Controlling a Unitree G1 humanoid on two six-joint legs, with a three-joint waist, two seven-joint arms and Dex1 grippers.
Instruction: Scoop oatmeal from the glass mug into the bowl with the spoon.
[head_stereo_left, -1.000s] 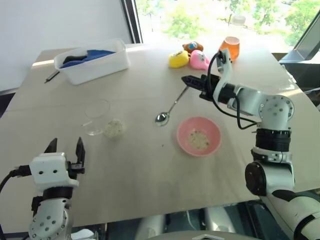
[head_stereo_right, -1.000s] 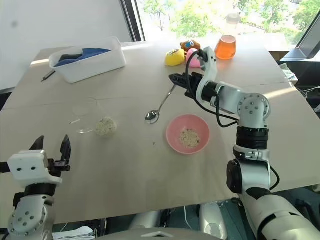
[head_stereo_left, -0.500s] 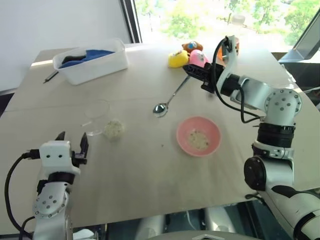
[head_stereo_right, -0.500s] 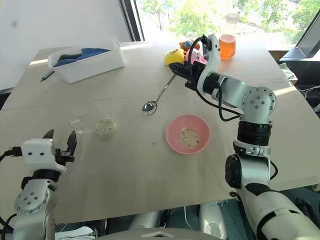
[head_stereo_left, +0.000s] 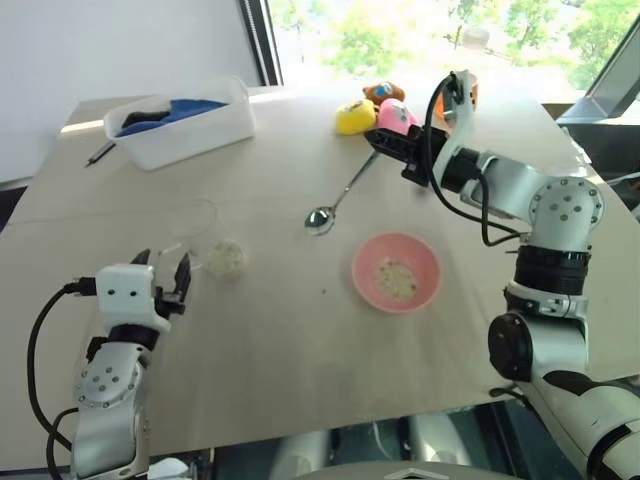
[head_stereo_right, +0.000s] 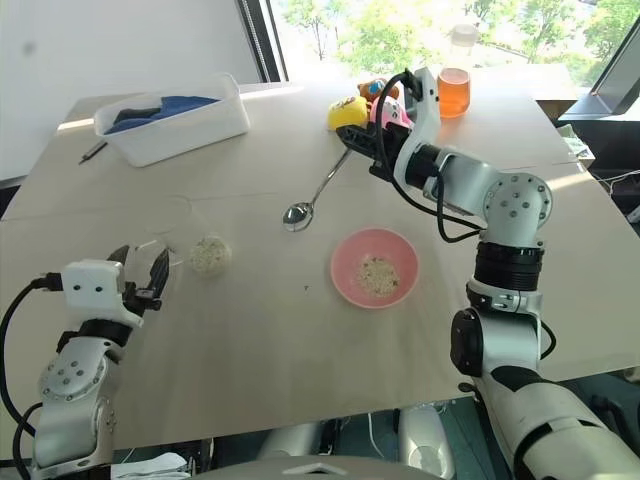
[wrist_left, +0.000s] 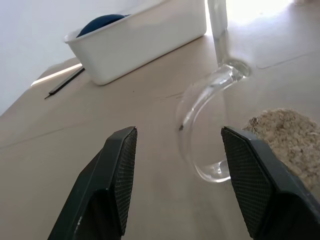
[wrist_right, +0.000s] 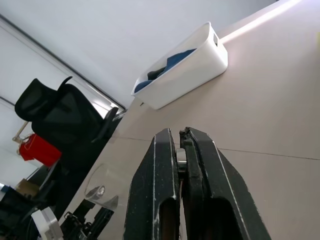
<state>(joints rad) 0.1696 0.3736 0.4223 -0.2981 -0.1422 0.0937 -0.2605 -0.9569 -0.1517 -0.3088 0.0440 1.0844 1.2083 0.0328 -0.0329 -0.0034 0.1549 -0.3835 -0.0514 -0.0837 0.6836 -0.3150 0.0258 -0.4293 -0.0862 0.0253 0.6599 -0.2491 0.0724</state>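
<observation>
The glass mug (head_stereo_left: 192, 225) stands upright on the table, and a clump of oatmeal (head_stereo_left: 226, 258) sits at the bottom inside it. My left gripper (head_stereo_left: 163, 268) is open just short of the mug. In the left wrist view the mug (wrist_left: 210, 125) and oatmeal (wrist_left: 285, 135) lie ahead of the spread fingers. My right gripper (head_stereo_left: 385, 140) is shut on the handle end of the spoon (head_stereo_left: 345, 195), which slants down with its head low over the table. The pink bowl (head_stereo_left: 425, 265) holds a little oatmeal.
A white tub (head_stereo_left: 185, 118) with blue cloth stands at the back left, with a dark pen (head_stereo_left: 103, 152) beside it. A yellow toy (head_stereo_left: 356, 118), a pink toy (head_stereo_left: 397, 118) and an orange tumbler (head_stereo_right: 452, 92) stand at the back.
My left gripper has moved forward over the table toward the upright mug, still open. The right gripper keeps the spoon in about the same place.
</observation>
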